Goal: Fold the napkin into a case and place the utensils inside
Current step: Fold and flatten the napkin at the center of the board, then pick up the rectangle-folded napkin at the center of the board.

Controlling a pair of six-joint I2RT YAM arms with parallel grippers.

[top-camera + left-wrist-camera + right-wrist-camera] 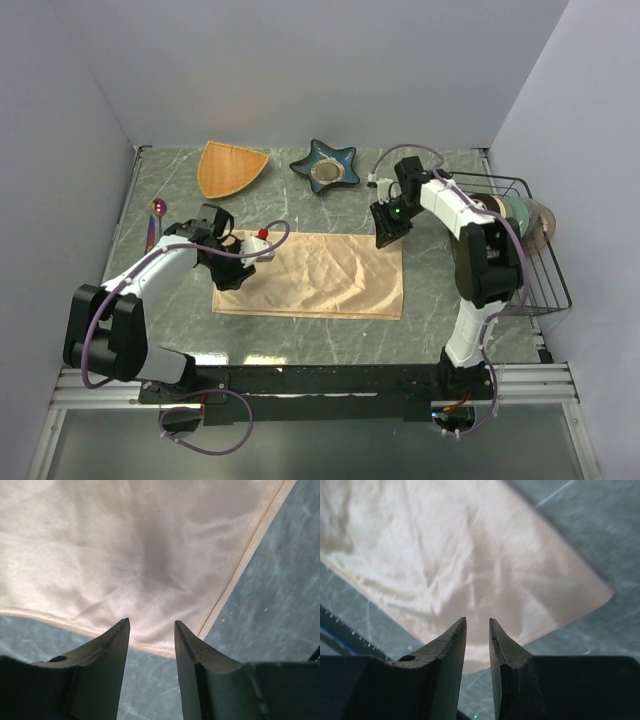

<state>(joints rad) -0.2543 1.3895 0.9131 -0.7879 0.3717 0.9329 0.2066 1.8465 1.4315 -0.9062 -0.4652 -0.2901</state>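
The peach-orange satin napkin [320, 275] lies flat as a creased rectangle mid-table. My left gripper [230, 272] hovers over its left end, jaws open and empty. In the left wrist view the napkin [150, 555] shows a hemmed corner just ahead of the gripper [151, 622]. My right gripper [384, 236] hangs over the napkin's far right corner. Its jaws stand a narrow gap apart with nothing between them, above the napkin [470, 565] in the right wrist view, where the gripper [477, 620] is near a corner. The purple-pink utensils [155, 218] lie at the far left, spoon bowl away from me.
An orange fan-shaped dish [230, 166] and a blue star-shaped dish [325, 166] stand at the back. A black wire basket [535, 250] holding plates stands at the right edge, close to the right arm. Walls enclose the table on three sides.
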